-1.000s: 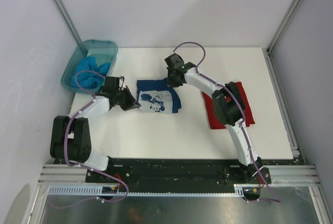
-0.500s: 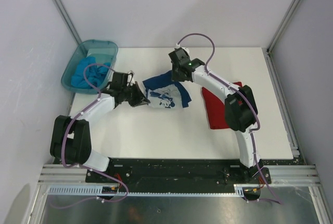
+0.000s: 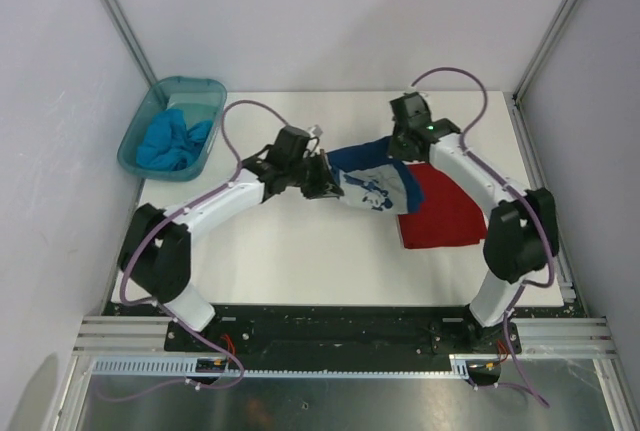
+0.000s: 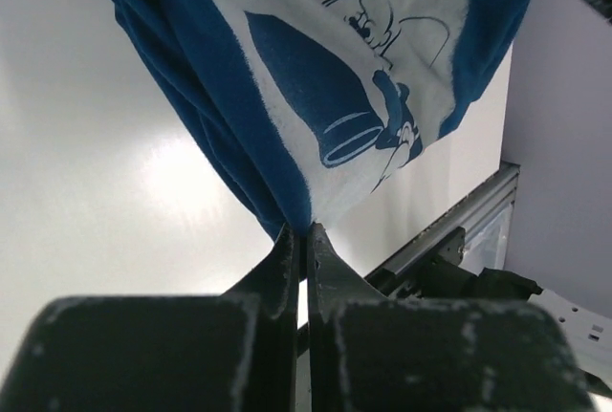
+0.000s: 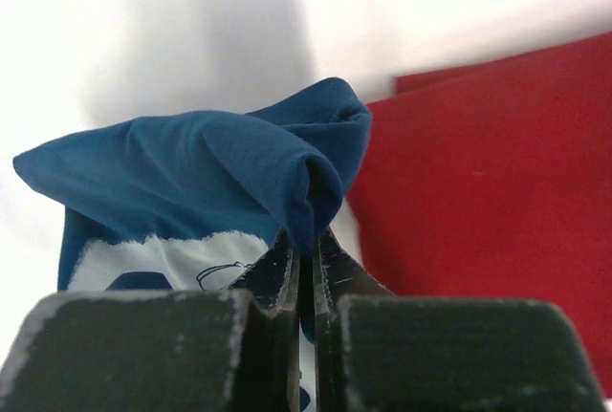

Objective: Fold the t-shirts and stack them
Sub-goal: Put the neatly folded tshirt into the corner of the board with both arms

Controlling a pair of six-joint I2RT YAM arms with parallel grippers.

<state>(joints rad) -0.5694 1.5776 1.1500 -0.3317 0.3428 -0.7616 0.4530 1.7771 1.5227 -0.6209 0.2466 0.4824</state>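
A folded blue t-shirt (image 3: 372, 177) with a white cartoon print hangs in the air between both grippers, its right end over the left edge of a folded red t-shirt (image 3: 445, 209) lying on the table. My left gripper (image 3: 325, 183) is shut on the blue shirt's left end; in the left wrist view the cloth (image 4: 325, 77) is pinched between the fingertips (image 4: 304, 232). My right gripper (image 3: 398, 147) is shut on its far right corner; in the right wrist view the blue fold (image 5: 239, 168) sits in the jaws, with the red shirt (image 5: 488, 183) to the right.
A teal bin (image 3: 172, 127) at the far left holds crumpled light-blue cloth (image 3: 172, 141). White table (image 3: 290, 251) bounded by grey walls and an aluminium frame rail (image 3: 540, 191) on the right.
Both grippers have carried the blue t-shirt rightward off the table, from the centre-left to beside and partly over the red t-shirt. Both arms have stretched to the right.
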